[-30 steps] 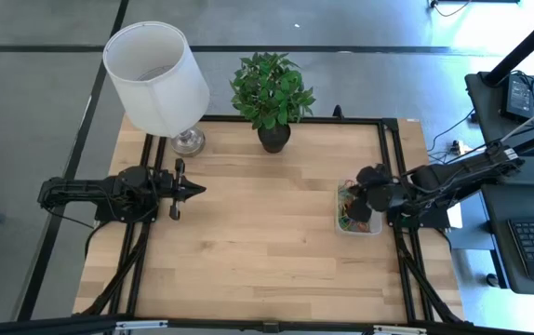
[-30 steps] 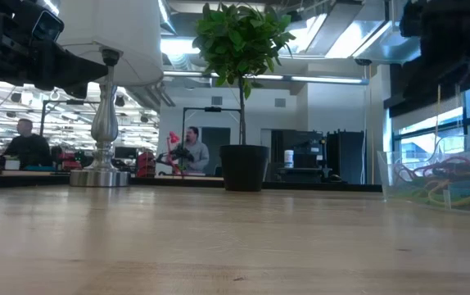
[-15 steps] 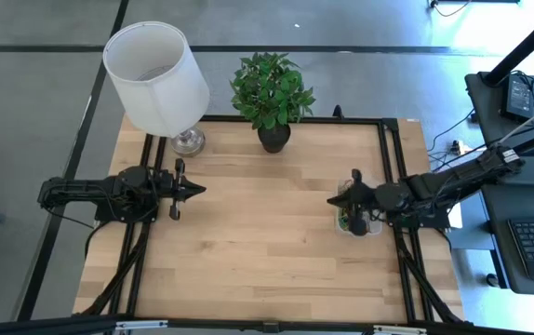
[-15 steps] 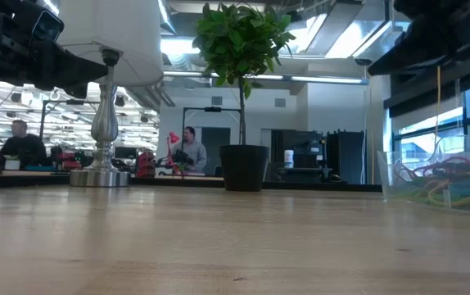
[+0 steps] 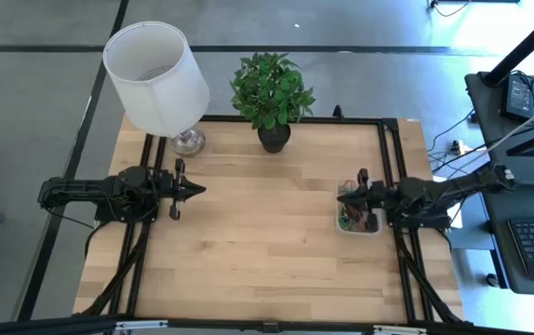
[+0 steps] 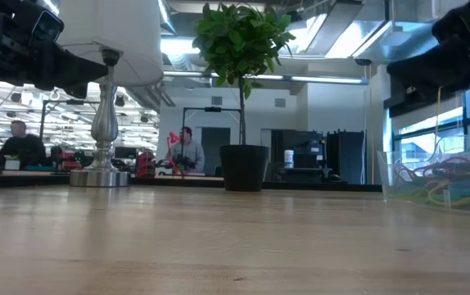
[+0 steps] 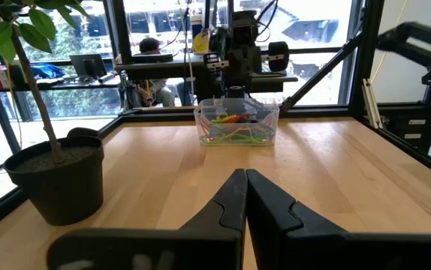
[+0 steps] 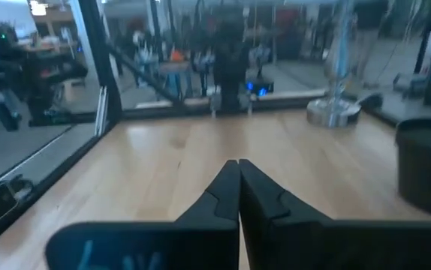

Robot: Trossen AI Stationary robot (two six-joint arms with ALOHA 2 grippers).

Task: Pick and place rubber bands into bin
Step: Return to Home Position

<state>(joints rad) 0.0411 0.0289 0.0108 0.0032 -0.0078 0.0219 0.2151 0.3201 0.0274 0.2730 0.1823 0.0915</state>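
The bin [image 5: 361, 230] is a clear plastic tray near the table's right edge, resting flat on the wood. It also shows in the left wrist view [image 7: 236, 122] and the low view [image 6: 441, 176]. Rubber bands [image 5: 349, 221] in red, green, yellow and orange lie heaped inside it [image 7: 234, 129] [image 6: 444, 187]. My right gripper [image 5: 340, 194] is shut and empty, pointing level toward the table's left, above the bin's far part [image 8: 238, 166]. My left gripper [image 5: 200, 190] is shut and empty, level at the table's left side [image 7: 244, 177].
A lamp with a white shade [image 5: 157, 76] stands at the far left corner. A potted plant [image 5: 272, 93] stands at the middle of the far edge. A black frame rail [image 5: 390, 167] runs along the table's right side. Bare wood lies between the two grippers.
My right gripper has tipped up from pointing down over the bin to pointing level toward the table's left. It has stayed above the bin. The rubber bands stay in the bin.
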